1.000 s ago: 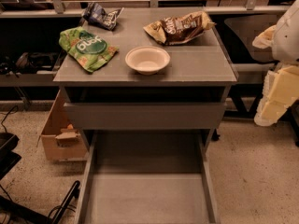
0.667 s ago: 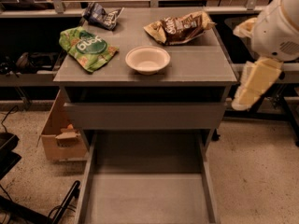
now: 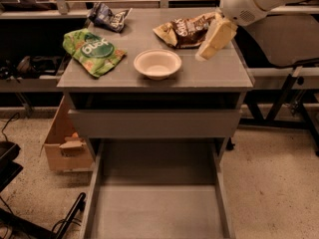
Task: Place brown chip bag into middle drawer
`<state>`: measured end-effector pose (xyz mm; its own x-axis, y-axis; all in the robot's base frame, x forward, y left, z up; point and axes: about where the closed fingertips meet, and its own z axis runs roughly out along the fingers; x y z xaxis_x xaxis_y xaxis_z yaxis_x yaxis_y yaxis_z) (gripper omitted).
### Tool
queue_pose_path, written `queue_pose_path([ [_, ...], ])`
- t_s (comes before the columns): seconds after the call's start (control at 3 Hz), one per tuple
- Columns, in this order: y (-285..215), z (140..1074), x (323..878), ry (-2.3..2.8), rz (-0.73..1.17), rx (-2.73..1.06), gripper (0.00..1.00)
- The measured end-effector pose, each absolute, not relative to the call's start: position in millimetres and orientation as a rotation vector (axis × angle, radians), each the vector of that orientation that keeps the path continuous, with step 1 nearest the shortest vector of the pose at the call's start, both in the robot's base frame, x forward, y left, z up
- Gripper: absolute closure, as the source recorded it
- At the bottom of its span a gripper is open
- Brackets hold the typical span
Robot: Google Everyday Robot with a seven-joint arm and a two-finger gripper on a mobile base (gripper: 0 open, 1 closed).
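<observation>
The tool (image 3: 204, 53) is swinging left, nearing the brown chip bag (image 3: 182, 31) for pickup; it is fully open. The middle drawer (image 3: 157, 208) is waiting open.

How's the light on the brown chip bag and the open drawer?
Camera view: dim, warm light, no glare; brown chip bag readable on the cabinet top, gripper at its right end; middle drawer floor evenly lit; deep shadow under the top.

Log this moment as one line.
gripper: just right of brown chip bag, over cabinet top | bag: on top | middle drawer: open
</observation>
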<state>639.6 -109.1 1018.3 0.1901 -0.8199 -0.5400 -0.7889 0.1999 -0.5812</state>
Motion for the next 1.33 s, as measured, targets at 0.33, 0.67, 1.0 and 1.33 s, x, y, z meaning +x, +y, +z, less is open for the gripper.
queue_pose_path([
  [0.33, -108.9, 1017.9, 639.2, 1.579, -0.043, -1.571, 0.0],
  [0.67, -107.2, 1007.9, 674.5, 1.532, -0.042, -1.547, 0.0],
  [1.0, -99.2, 985.5, 740.1, 1.481, -0.013, -1.524, 0.0],
  [1.33, -90.0, 968.9, 798.3, 1.477, -0.025, -1.494, 0.0],
])
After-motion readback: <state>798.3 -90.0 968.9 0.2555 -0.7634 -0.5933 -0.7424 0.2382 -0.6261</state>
